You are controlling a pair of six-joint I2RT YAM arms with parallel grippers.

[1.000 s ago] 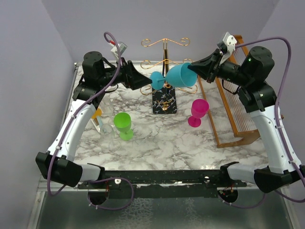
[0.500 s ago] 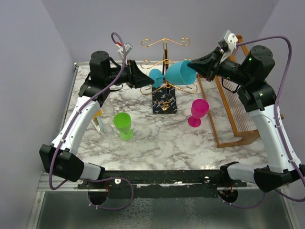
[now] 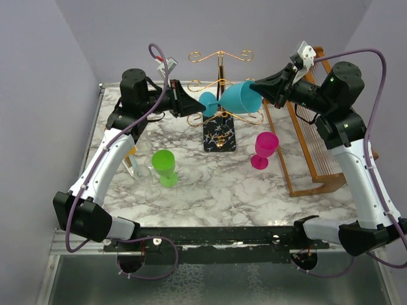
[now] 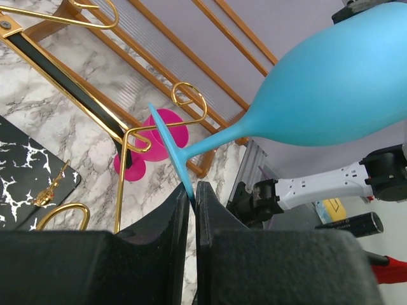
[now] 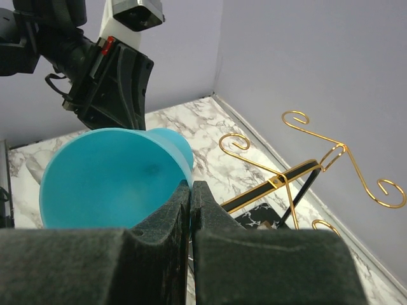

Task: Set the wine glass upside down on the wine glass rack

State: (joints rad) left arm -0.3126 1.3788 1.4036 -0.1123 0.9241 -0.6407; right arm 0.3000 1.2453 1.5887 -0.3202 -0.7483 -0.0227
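Observation:
The blue wine glass (image 3: 240, 98) lies on its side in the air in front of the gold wire wine glass rack (image 3: 220, 63), above the rack's black speckled base (image 3: 219, 135). My right gripper (image 3: 255, 86) is shut on the rim of the bowl (image 5: 108, 178), its fingertips (image 5: 191, 187) pinching the wall. My left gripper (image 3: 202, 108) is shut on the edge of the thin round foot (image 4: 170, 146); the jaws (image 4: 193, 190) stand nearly together on it. The bowl (image 4: 324, 95) fills the upper right of the left wrist view. Gold scroll arms (image 4: 127, 136) (image 5: 311, 168) stand close under the glass.
A green glass (image 3: 164, 166) stands at the front left and a pink glass (image 3: 263, 150) at the right of the rack base. An orange glass (image 3: 130, 159) and separate clear glasses stand near the left arm. The brown wooden slatted rack (image 3: 311, 159) lies along the right edge.
My left arm has swung right toward the glass and its jaws have closed on the foot. The right gripper has held the bowl still.

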